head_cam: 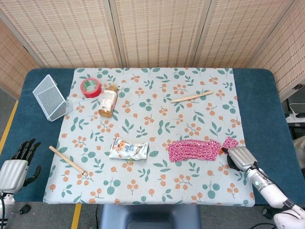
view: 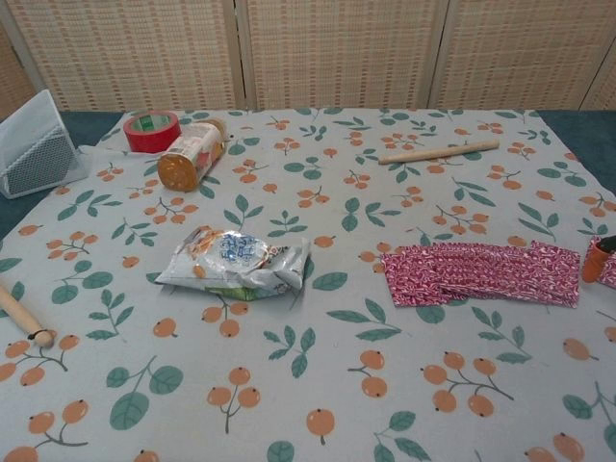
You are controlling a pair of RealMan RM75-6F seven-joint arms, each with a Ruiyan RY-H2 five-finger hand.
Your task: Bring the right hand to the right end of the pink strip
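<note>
At pink strip's (head_cam: 194,150) end, right hand (head_cam: 240,158)

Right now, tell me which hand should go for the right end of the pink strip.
The right hand: it sits on the cloth at the right end of the pink strip. The left hand rests over the table's far left end, across the whole cloth.

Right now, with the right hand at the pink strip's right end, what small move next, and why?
Probably lower the right hand slightly: its fingertips are already just past the right end of the pink strip, so only a small settling move seems left, though contact is unclear.
</note>
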